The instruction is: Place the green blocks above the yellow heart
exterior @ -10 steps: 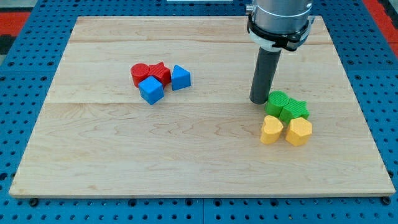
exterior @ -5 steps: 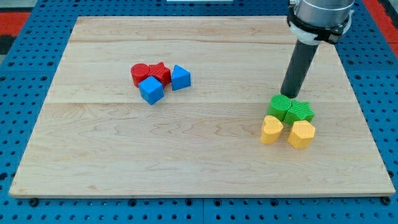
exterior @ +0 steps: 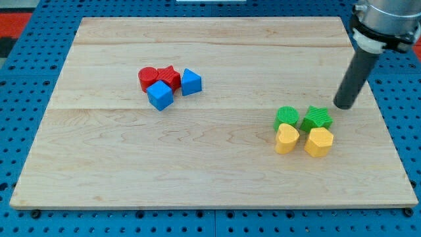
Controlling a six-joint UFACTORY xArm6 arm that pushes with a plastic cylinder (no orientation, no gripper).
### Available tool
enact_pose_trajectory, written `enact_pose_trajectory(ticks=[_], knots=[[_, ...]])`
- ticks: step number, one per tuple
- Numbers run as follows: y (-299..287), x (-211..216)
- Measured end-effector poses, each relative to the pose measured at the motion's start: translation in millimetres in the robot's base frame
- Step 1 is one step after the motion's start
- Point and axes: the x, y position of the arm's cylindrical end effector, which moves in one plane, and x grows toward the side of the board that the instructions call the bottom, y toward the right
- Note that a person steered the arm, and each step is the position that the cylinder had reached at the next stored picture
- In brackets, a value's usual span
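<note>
Looks close to done, judging by the layout. Two green blocks sit in a row on the right part of the wooden board (exterior: pixel 217 171): a round green cylinder (exterior: pixel 286 117) on the left and a green star (exterior: pixel 317 118) on the right, with a narrow gap between them. Directly nearer the view's bottom, touching them: the yellow heart (exterior: pixel 286 139) under the cylinder, and a second yellow block (exterior: pixel 318 141) — roughly hexagonal — under the star.

So only the green cylinder sits squarely on the far side of the heart; the star is far and to the right of it, over the other yellow block. Possibly acceptable as is — otherwise a short nudge of the star leftward would tighten the pair over the heart.

No gripper here, so nothing to open or close: just my tip (exterior: pixel 343 105), resting on the board to the right of and slightly beyond the star, near it but apart.

Well apart on the left, untouched by the task: a red cylinder (exterior: pixel 147 78), a red star (exterior: pixel 170 77), a blue cube (exterior: pixel 160 95) and another blue block (exterior: pixel 191 82), clustered together.
</note>
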Motion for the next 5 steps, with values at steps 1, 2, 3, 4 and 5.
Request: enact_pose_trajectory(ticks=[1, 2, 3, 4, 5], knots=[[0, 18], [-4, 18], [-5, 18], [-24, 16], [-55, 16]])
